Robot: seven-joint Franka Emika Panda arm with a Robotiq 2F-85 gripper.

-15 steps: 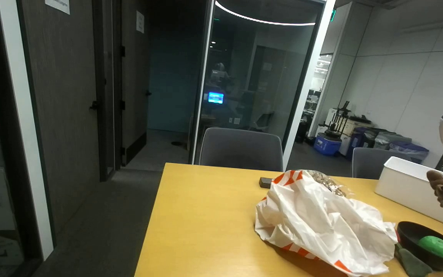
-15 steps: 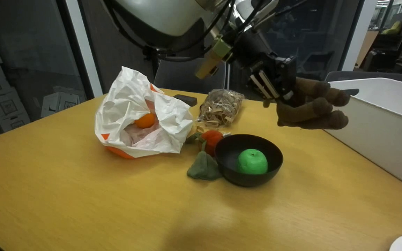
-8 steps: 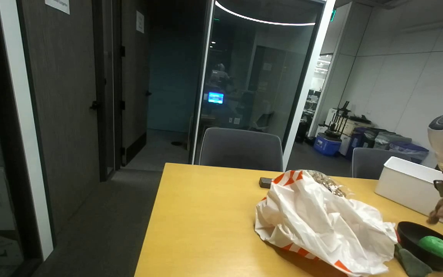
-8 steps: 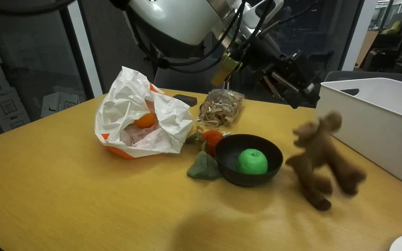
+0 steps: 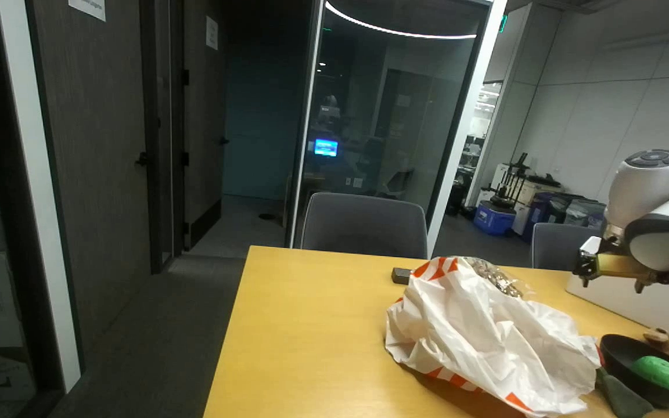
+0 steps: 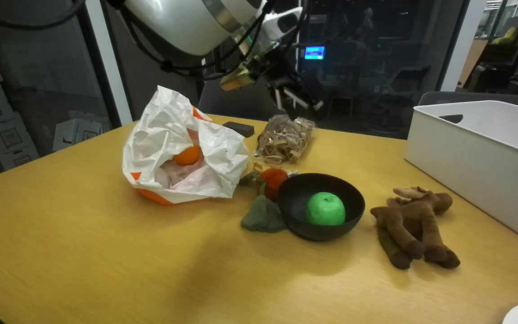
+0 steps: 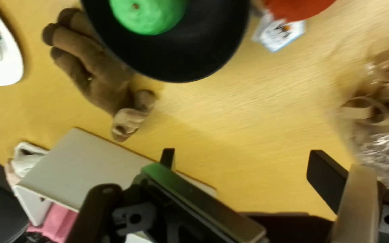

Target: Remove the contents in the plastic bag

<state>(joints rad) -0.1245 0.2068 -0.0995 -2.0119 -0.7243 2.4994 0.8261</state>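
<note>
A white plastic bag (image 6: pixel 151 139) with orange stripes lies with its mouth open, and an orange round thing (image 6: pixel 187 155) shows inside it. In an exterior view the same plastic bag (image 5: pixel 491 342) shows only its crumpled outside. My gripper (image 6: pixel 306 110) hangs above the table behind the black bowl, to the right of the plastic bag and apart from it. In the wrist view the gripper (image 7: pixel 243 155) has widely parted fingers with nothing between them. A brown plush animal (image 6: pixel 414 225) lies on its side on the table, right of the bowl.
A black bowl (image 6: pixel 295 198) holds a green fruit (image 6: pixel 325 209). Beside it are a red-orange plush (image 6: pixel 273 180) and a dull green piece (image 6: pixel 263 216). A clear packet of brown bands (image 6: pixel 284 139) lies below the gripper. A white bin (image 6: pixel 475 157) stands at right; a dark block (image 6: pixel 239 129) lies behind.
The gripper has let go of the brown plush, which fell onto the table beside the bowl. The arm has since swung left, toward the bag, in an exterior view.
</note>
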